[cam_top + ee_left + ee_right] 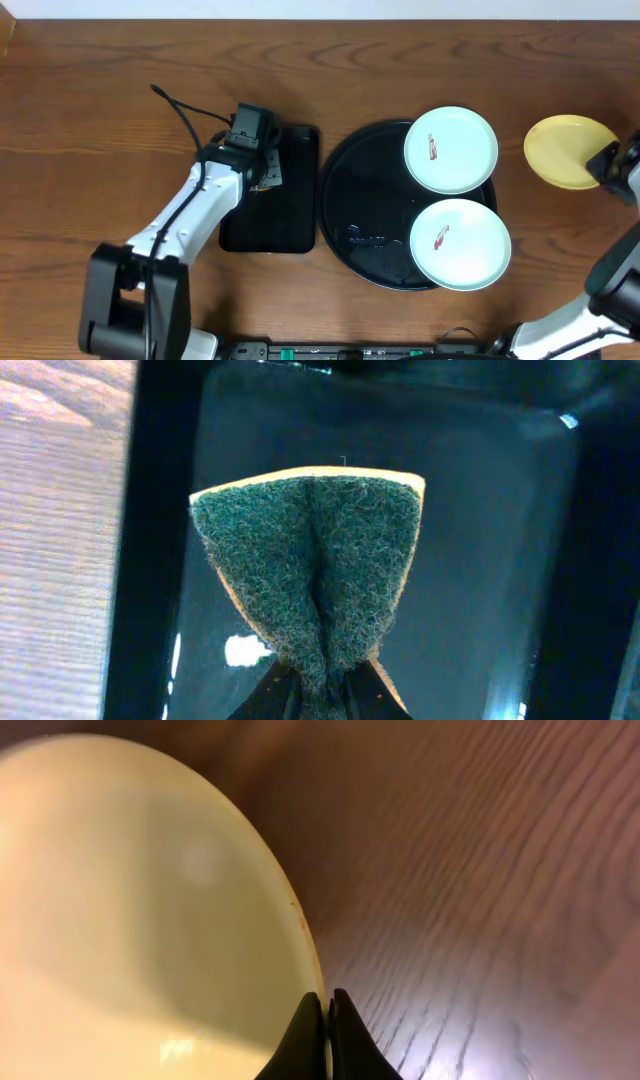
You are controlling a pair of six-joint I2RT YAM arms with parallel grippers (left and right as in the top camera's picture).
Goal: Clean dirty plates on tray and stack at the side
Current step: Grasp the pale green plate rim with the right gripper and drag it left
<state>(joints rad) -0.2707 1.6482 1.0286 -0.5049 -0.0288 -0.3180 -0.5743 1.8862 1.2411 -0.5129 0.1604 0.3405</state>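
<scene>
Two pale mint-white plates (pixel 451 149) (pixel 460 244) with red-brown smears lie on the round black tray (pixel 355 205). The pale yellow plate (pixel 566 148) is on the table right of the tray; no smear shows on it. My right gripper (pixel 607 165) is shut on its right rim, seen in the right wrist view (pixel 327 1000) with the plate (pixel 130 900) filling the left. My left gripper (pixel 262 172) is over the rectangular black tray (pixel 285 215), shut on a green-and-yellow sponge (pixel 315 560), the jaws (pixel 325 690) pinching its lower end.
The rectangular black tray (pixel 480 560) is left of the round tray. Bare wooden table (pixel 90 130) extends to the left and along the back. A dark cable (pixel 180 110) trails from the left arm.
</scene>
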